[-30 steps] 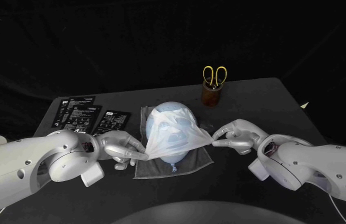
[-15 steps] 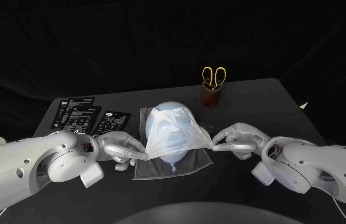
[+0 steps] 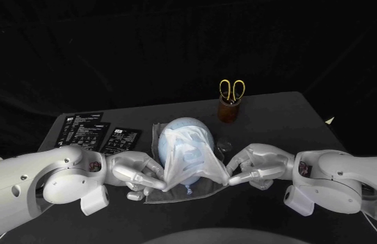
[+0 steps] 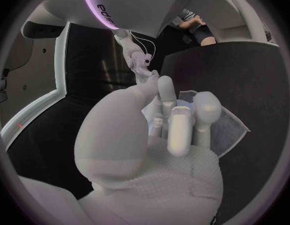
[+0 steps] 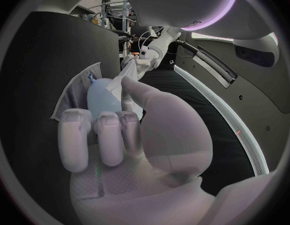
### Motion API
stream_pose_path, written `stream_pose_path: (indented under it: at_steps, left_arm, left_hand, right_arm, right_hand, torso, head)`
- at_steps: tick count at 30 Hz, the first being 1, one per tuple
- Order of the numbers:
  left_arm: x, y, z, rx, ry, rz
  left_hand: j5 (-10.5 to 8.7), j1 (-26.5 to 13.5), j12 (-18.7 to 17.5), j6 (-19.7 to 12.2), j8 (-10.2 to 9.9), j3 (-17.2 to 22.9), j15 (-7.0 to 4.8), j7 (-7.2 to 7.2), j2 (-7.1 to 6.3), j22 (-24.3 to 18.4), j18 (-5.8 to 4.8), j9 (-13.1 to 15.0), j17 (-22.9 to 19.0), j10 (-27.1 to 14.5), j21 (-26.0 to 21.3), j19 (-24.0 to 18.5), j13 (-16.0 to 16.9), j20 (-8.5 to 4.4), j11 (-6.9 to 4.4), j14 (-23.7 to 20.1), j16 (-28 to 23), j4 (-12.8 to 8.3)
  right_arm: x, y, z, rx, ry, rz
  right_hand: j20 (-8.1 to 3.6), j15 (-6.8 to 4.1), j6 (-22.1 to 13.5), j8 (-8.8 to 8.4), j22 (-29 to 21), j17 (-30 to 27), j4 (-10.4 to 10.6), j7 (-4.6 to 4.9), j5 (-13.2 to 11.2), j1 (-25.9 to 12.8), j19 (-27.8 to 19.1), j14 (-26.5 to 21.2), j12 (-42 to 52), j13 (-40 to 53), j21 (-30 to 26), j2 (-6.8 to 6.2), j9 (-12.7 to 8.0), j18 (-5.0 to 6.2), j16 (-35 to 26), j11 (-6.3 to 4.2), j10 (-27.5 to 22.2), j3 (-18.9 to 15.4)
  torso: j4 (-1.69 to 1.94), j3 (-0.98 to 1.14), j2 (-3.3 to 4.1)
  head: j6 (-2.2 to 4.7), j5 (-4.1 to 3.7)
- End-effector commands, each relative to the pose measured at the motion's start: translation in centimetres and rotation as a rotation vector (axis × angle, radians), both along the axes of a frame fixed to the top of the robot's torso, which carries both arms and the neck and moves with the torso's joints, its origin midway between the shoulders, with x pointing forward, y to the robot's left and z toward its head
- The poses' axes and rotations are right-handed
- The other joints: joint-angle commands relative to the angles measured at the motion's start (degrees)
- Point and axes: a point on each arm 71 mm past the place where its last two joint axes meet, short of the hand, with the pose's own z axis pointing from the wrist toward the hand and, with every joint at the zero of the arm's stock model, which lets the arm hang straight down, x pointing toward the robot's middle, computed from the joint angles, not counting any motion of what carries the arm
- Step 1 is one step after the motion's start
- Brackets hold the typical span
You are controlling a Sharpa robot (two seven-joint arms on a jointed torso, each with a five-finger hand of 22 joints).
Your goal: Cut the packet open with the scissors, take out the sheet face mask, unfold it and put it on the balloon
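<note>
Sheet face mask is lying unfolded over the balloon, which is resting near the centre of the table on a grey cloth; the cloth is probably keeping the balloon from rolling while the film is being pulled. The left hand is gripping the mask's lower edge at the balloon's 7 o'clock, pinching it between thumb and fingers, and the right hand is pinching the opposite edge at 5 o'clock in the same way. Both hands are staying raised, well above the table, so the sheet is stretching down and out from the balloon's crown like a tent. Holding the two corners apart is likely stopping the wet film from folding back on itself. Its upper part is clinging to the balloon, while the lower part is hanging clear of the knot end. I am judging the draping as nearly done: what is remaining is laying the lower edge down and letting go without dragging the sheet off. The scissors are standing handles-up in a brown holder at the balloon's 1 o'clock, well apart, and the dark packets are lying flat at its 10 o'clock, out of the hands' way
</note>
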Motion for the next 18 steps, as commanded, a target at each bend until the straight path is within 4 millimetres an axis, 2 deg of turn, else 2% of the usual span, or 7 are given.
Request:
stream_pose_path:
  at_steps: [1, 10, 18]
  left_arm:
    - [-0.5, -0.6, 0.7, -0.099, 0.047, -0.072]
    - [0.4, 0.1, 1.3, -0.142, 0.036, -0.018]
    - [1.7, 1.2, 0.9, -0.056, -0.001, 0.099]
  left_hand:
    - [0.15, -0.3, 0.1, 0.4, 0.2, -0.4, -0.34, -0.07, 0.61, 0.1, -0.99, 3.5, 0.1, -0.3, -0.1, 0.0, 0.1, 0.02, -0.09, 2.1, 0.2, 0.0]
    - [0.15, -0.8, 0.1, 0.4, 0.4, -1.1, -0.35, -0.12, 1.18, 0.5, -1.09, 3.7, 0.2, -0.2, 0.1, 0.3, 0.1, 0.05, -0.12, 2.1, 0.3, 0.5]
    - [0.17, -0.9, 0.1, 0.3, 0.4, -1.3, -0.36, -0.11, 1.41, 0.6, -1.1, 3.8, -0.1, -0.2, 0.1, 0.3, 0.2, 0.06, -0.12, 2.1, 0.2, 0.7]
  right_arm:
    - [-0.4, 0.5, 0.5, 0.087, 0.053, 0.081]
    - [1.3, -0.9, 1.4, 0.094, 0.006, -0.006]
    - [2.4, -2.1, 1.4, 0.066, -0.018, -0.061]
  right_hand:
    - [-0.12, -0.37, 0.4, 0.13, 13.6, 15.1, -0.1, -0.01, 0.3, -0.5, 4.4, 6.2, 0.3, 15.1, 0.0, 0.2, 0.1, -0.15, 0.2, -0.22, 6.1, 0.3]
    - [-0.11, -0.37, 0.4, 0.14, 13.6, 15.1, -0.1, 0.0, 0.3, -0.6, 4.3, 6.2, 0.3, 15.1, -0.1, 0.23, 0.1, -0.13, 0.2, -0.21, 6.1, 0.3]
    - [-0.11, -0.36, 0.4, 0.15, 13.6, 15.1, -0.1, 0.0, 0.3, -0.6, 4.3, 6.2, 0.3, 15.1, -0.1, 0.24, 0.1, -0.13, 0.2, -0.21, 6.1, 0.3]
  torso:
    - [0.01, -0.01, 0.06]
    - [-0.03, -0.02, 0.28]
    - [-0.04, 0.01, 0.15]
  head:
    - [0.16, -0.03]
    - [0.16, 0.02]
    - [-0.21, -0.02]
